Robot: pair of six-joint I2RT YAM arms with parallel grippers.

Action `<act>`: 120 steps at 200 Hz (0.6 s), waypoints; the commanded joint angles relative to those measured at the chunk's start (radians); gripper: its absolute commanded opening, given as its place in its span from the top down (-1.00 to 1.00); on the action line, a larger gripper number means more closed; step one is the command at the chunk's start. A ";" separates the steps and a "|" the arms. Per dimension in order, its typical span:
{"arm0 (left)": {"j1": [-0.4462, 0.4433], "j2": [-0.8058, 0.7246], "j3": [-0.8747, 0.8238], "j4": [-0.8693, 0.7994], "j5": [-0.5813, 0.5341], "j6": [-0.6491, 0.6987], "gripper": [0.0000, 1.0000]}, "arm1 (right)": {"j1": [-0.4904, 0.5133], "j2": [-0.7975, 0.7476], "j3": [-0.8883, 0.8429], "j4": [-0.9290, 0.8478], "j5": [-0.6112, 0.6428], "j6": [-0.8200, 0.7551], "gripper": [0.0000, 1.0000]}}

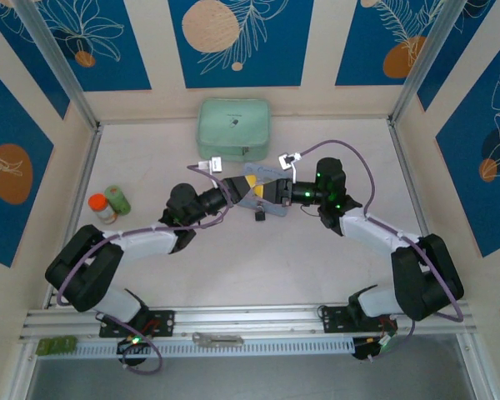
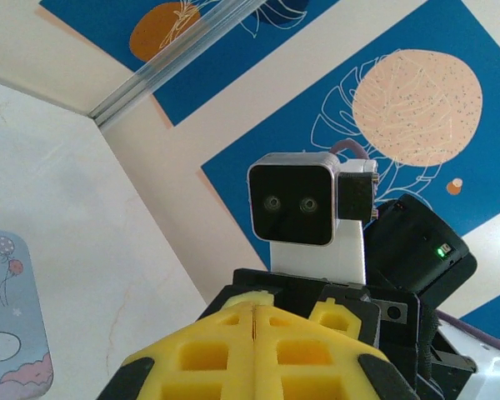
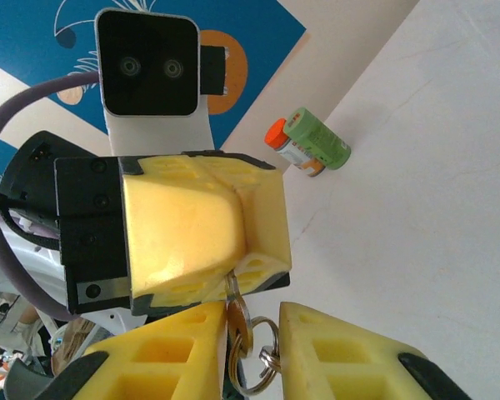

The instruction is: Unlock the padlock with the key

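The key [image 3: 236,321] and its ring [image 3: 264,365] sit between the right gripper [image 3: 254,329] jaws, which stand slightly apart; I cannot tell if they pinch it. The left gripper [image 2: 254,333] jaws are pressed together on the key's other end. The padlock [image 1: 258,214] shows just below the meeting grippers, mid-desk [image 1: 317,275].

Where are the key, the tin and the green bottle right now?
key [image 3: 237,321]: right wrist view, on its metal body above the ring.
tin [image 1: 233,129]: top external view, middle of its lid.
green bottle [image 3: 323,142]: right wrist view, on its side.
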 commanded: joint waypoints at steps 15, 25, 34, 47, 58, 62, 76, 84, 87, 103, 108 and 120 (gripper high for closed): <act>-0.016 0.038 -0.021 0.132 -0.012 -0.053 1.00 | 0.008 0.005 -0.006 0.027 -0.007 0.012 0.56; -0.018 0.048 -0.024 0.154 -0.015 -0.066 1.00 | 0.008 0.006 -0.006 0.027 -0.007 0.013 0.60; -0.021 0.056 -0.024 0.168 -0.019 -0.074 1.00 | 0.009 0.007 -0.007 0.030 -0.007 0.011 0.67; -0.027 0.061 -0.021 0.180 -0.021 -0.080 1.00 | 0.009 0.010 -0.011 0.034 -0.006 0.011 0.80; -0.030 0.061 -0.019 0.182 -0.023 -0.082 1.00 | 0.007 0.009 -0.015 0.035 -0.003 0.008 0.96; -0.031 0.059 -0.020 0.181 -0.024 -0.081 1.00 | 0.007 0.009 -0.017 0.033 -0.002 0.006 1.00; -0.031 0.048 -0.026 0.179 -0.035 -0.082 0.97 | 0.003 0.003 -0.023 0.024 0.010 -0.006 1.00; -0.029 0.036 -0.033 0.167 -0.051 -0.076 0.38 | 0.000 -0.004 -0.028 0.009 0.017 -0.021 1.00; -0.028 0.030 -0.037 0.162 -0.057 -0.073 0.09 | 0.000 -0.007 -0.028 0.001 0.019 -0.029 1.00; -0.020 -0.020 -0.059 0.086 -0.100 -0.030 -0.99 | -0.005 -0.028 -0.026 -0.079 0.037 -0.087 1.00; -0.016 -0.039 -0.063 0.046 -0.112 -0.011 -0.99 | -0.005 -0.038 -0.025 -0.109 0.044 -0.109 1.00; -0.011 -0.090 -0.070 -0.065 -0.147 0.049 -0.99 | -0.007 -0.065 -0.025 -0.174 0.061 -0.158 1.00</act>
